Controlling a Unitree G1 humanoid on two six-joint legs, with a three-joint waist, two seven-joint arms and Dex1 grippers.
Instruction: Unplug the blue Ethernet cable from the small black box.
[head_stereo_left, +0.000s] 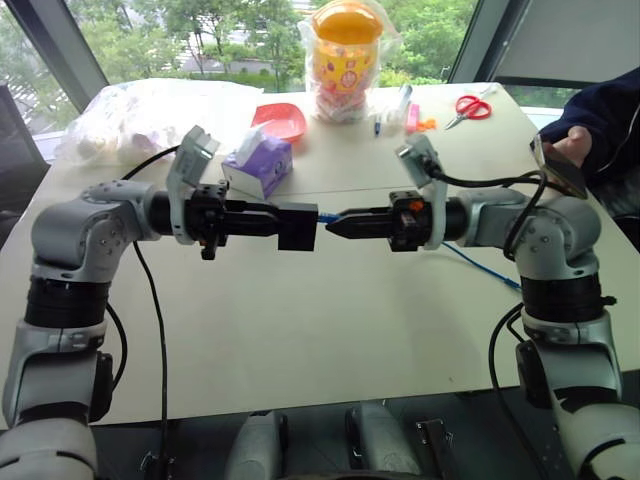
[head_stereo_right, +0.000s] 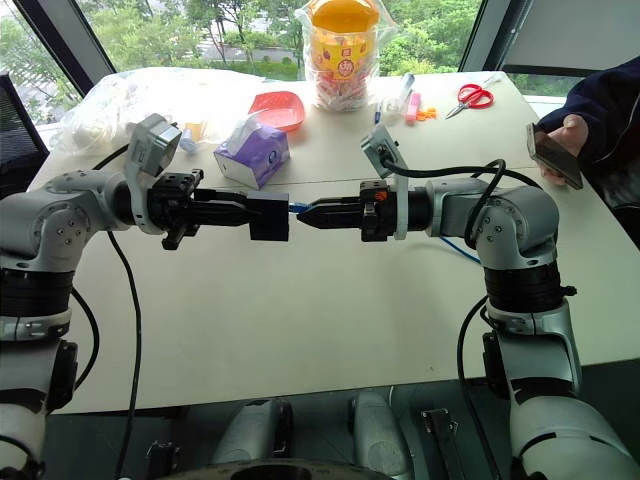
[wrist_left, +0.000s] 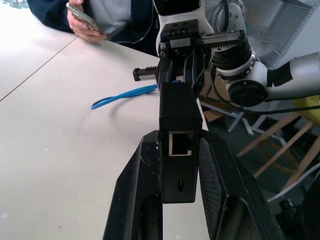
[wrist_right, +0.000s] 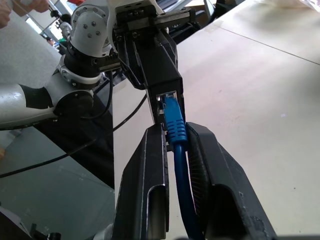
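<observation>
A: Where's the box?
B: The box (head_stereo_left: 297, 226) hangs above the table (head_stereo_left: 300, 330), clamped in the left gripper (head_stereo_left: 268, 222).
A: And the right?
B: At its 3 o'clock, the right gripper (wrist_right: 175, 142) pinches the cable (wrist_right: 176, 131), plug at the port.

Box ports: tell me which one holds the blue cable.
The port facing the right end effector holds the blue cable. The port on the box's opposite face, toward the left end effector, is empty.
</observation>
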